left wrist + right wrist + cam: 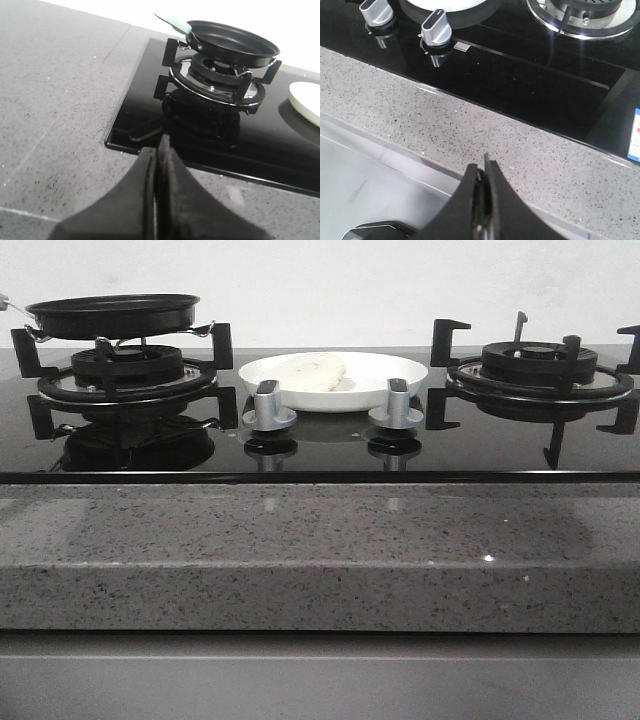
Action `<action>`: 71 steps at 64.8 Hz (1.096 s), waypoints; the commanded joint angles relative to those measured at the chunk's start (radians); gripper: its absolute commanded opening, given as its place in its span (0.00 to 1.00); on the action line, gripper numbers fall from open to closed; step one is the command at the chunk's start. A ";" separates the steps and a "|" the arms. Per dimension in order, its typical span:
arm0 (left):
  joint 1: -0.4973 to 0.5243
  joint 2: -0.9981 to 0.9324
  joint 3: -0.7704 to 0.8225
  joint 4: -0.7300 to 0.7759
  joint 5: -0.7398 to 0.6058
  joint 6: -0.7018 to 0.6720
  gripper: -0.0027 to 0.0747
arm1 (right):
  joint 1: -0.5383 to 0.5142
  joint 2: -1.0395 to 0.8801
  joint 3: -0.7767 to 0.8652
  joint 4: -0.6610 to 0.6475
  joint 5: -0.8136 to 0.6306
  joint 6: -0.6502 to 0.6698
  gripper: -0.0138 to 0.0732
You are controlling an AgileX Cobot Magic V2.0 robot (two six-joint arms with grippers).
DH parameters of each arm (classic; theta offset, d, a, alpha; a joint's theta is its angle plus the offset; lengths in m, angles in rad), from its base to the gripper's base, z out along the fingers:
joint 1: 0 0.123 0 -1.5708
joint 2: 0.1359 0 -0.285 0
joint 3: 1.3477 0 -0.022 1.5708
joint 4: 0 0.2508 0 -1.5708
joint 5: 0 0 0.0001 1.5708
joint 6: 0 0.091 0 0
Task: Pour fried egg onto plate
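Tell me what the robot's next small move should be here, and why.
Probably none beyond keeping both arms back: the job looks done. The fried egg already lies on the plate, pale side up, and the frying pan sits empty on the left burner. The left pincer and right pincer are shut, holding nothing.
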 commanded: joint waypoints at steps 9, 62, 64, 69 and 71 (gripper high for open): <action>0.001 -0.094 0.088 -0.015 -0.197 -0.009 0.01 | 0.000 0.001 -0.022 -0.008 -0.058 -0.011 0.08; -0.008 -0.098 0.128 -0.013 -0.359 0.132 0.01 | 0.000 0.001 -0.022 -0.008 -0.056 -0.011 0.08; -0.008 -0.098 0.128 -0.013 -0.359 0.132 0.01 | 0.000 0.001 -0.022 -0.008 -0.056 -0.011 0.08; -0.008 -0.098 0.128 -0.013 -0.355 0.132 0.01 | 0.000 0.001 -0.022 -0.008 -0.056 -0.011 0.08; -0.008 -0.098 0.128 -0.013 -0.351 0.132 0.01 | 0.000 0.001 -0.022 -0.008 -0.056 -0.011 0.08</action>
